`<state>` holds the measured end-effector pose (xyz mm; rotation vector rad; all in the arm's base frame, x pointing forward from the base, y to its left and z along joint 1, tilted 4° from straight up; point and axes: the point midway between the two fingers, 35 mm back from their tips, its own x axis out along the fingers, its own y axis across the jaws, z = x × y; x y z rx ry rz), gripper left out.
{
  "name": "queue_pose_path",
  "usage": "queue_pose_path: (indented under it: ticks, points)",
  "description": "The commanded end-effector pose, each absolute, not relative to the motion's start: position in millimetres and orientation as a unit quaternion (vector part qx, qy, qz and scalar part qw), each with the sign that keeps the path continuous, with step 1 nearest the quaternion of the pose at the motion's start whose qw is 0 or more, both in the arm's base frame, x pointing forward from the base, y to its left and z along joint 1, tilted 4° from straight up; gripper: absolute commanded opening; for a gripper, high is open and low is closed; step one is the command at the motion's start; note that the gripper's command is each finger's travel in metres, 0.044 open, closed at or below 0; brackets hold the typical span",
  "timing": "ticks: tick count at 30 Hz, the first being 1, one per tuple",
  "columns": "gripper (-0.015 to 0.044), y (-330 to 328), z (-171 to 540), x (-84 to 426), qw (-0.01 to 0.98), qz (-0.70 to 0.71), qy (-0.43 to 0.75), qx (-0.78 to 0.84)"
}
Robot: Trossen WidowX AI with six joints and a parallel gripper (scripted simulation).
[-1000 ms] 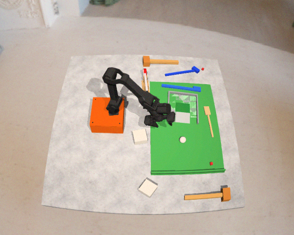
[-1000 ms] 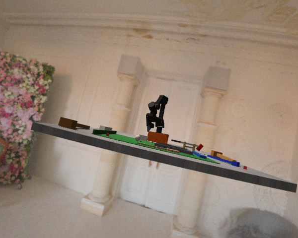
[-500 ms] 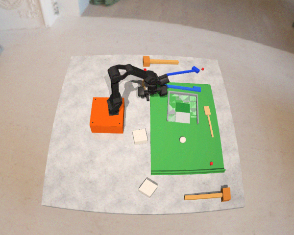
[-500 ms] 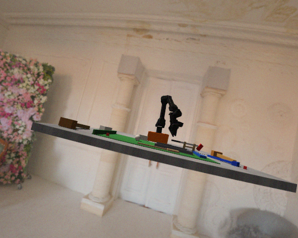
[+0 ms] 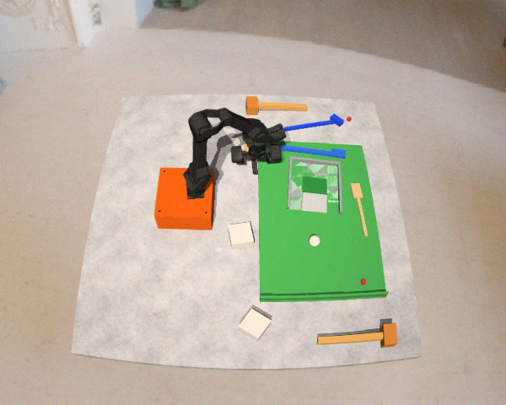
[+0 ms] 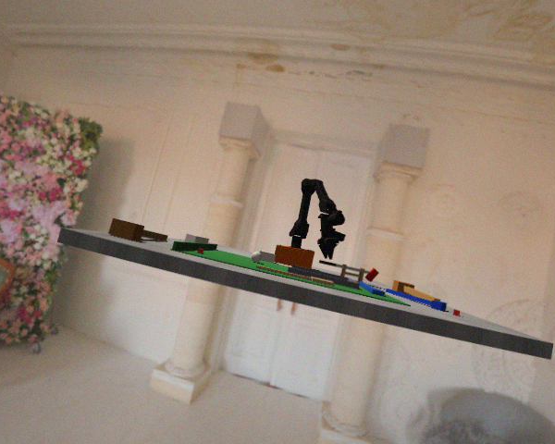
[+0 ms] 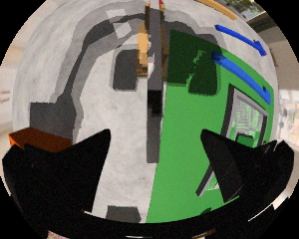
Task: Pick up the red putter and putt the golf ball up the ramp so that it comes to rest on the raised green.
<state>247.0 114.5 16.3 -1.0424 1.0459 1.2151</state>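
Note:
The red putter rests with its dark handle raised off the table and its red head at the far end. The arm hides most of it in the top view. My gripper is open and empty, pointing down above the handle, which runs between the fingertips in the wrist view. The white golf ball sits on the green mat, in front of the pale ramp. The dark raised green lies behind the ramp, inside grey walls.
A wooden rack supports the putter. Two blue clubs lie nearby. A tan club lies beyond the walls. White blocks, wooden mallets and small red cubes are around.

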Motion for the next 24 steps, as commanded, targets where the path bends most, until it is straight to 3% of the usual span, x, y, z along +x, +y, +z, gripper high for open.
queue_pose_path:
  ticks: [1,24]
  points:
    - [0.0440,114.3,8.8,244.6,0.575,0.521,0.450,-0.442]
    - [0.0440,112.1,-29.4,245.9,0.575,0.521,0.450,-0.442]
